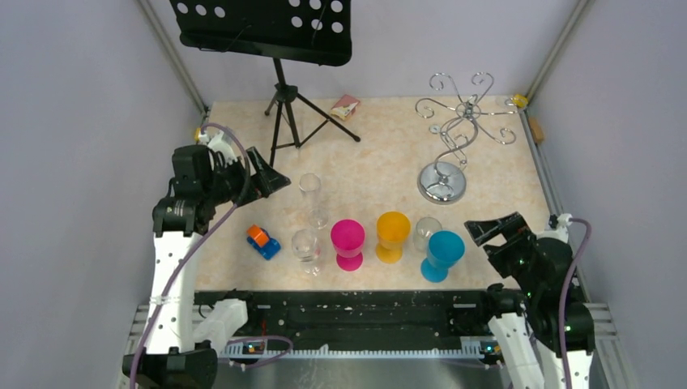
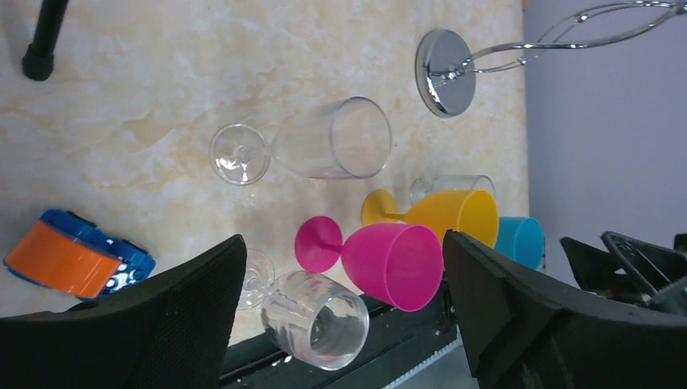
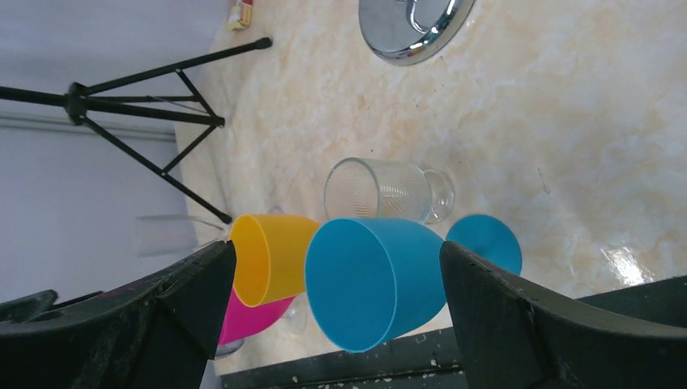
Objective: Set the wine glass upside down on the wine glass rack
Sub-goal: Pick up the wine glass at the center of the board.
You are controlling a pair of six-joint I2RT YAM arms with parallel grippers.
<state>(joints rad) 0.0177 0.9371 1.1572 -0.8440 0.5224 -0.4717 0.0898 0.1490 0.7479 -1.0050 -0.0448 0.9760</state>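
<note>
Over the left side of the pale marble-patterned table (image 1: 381, 146), my left gripper (image 1: 274, 180) hangs with its jaws spread wide, holding nothing. Just beyond its fingers stands a tall clear flute glass (image 1: 311, 199). Nearer the arm bases are a short clear stemmed wine glass (image 1: 306, 248) and, to its left, a small orange-and-blue toy car (image 1: 263, 241).

On the right, my right gripper (image 1: 496, 229) is equally wide and empty, and its wrist view looks into the mouth of a blue opaque goblet (image 1: 442, 253). A small ribbed clear glass (image 1: 426, 232) stands just behind that goblet. An orange-yellow goblet (image 1: 393, 235) and a magenta goblet (image 1: 348, 241) fill the row between the blue one and the wine glass. All six stand upright on the table.

Further back on the right, the shiny chrome wire wine glass rack (image 1: 442, 183) stands on its round mirror base, well apart from both grippers and the row. A black tripod music stand (image 1: 267, 28) occupies the far left.
</note>
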